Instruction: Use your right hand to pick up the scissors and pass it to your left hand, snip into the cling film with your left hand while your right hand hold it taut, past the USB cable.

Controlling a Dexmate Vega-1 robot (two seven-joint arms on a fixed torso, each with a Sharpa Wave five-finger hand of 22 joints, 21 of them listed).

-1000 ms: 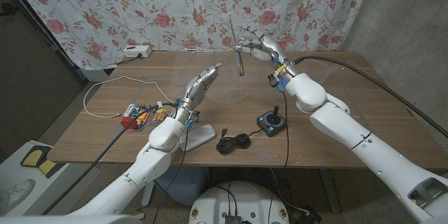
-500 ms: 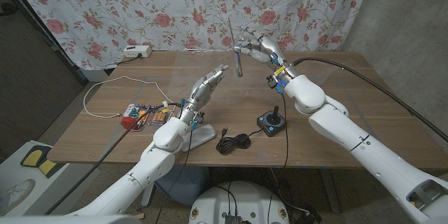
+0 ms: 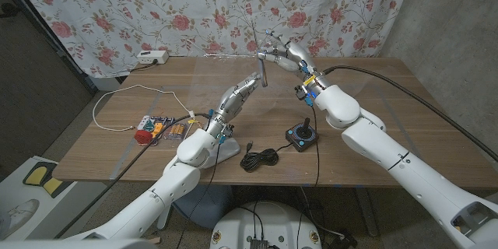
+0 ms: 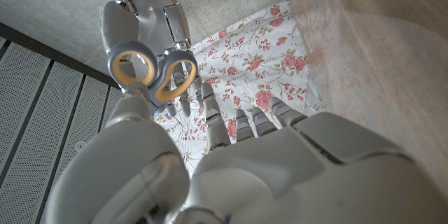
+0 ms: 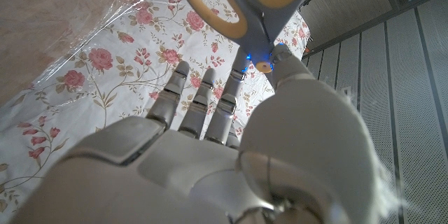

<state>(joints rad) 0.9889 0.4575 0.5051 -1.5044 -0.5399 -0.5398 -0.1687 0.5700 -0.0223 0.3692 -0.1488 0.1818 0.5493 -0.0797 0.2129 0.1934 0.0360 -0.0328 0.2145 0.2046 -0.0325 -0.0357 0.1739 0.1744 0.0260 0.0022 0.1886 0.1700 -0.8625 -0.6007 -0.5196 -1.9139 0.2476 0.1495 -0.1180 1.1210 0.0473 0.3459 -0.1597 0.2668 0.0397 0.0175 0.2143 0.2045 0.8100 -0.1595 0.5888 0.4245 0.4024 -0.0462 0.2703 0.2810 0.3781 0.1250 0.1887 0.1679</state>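
Over the worktop's (image 3: 420, 136) far half, your two hands meet in mid-air. Going left to right, a white cable (image 3: 117, 101) loops across the left side, running back toward a white power strip (image 3: 152, 57) at the far edge. Nearer you on that side sits a small clutter of red, orange and yellow items (image 3: 159, 130); what they are is too small to tell. Your left hand (image 3: 237, 96) is raised above the worktop, its fingers (image 3: 250, 82) stretched out and apart, holding nothing, their tips reaching up just beside the scissors (image 3: 263, 68). The left wrist view shows those scissors' yellow-lined grey handles (image 4: 150, 73) just past your left fingertips (image 4: 210, 105); whether they touch cannot be told. Clear cling film (image 3: 226, 57) lies on the far part of the worktop, catching light near the scissors. Your right hand (image 3: 285, 53) grips the scissors up high near the floral curtain (image 3: 194, 4), fingers closed around them just past the handle loops, as the right wrist view shows (image 5: 266, 24). From the head view the scissors hang roughly upright. Below, near the front edge, a coiled black USB cable (image 3: 261, 158) lies on the wood, and just to its right stands a small black joystick (image 3: 301, 135).
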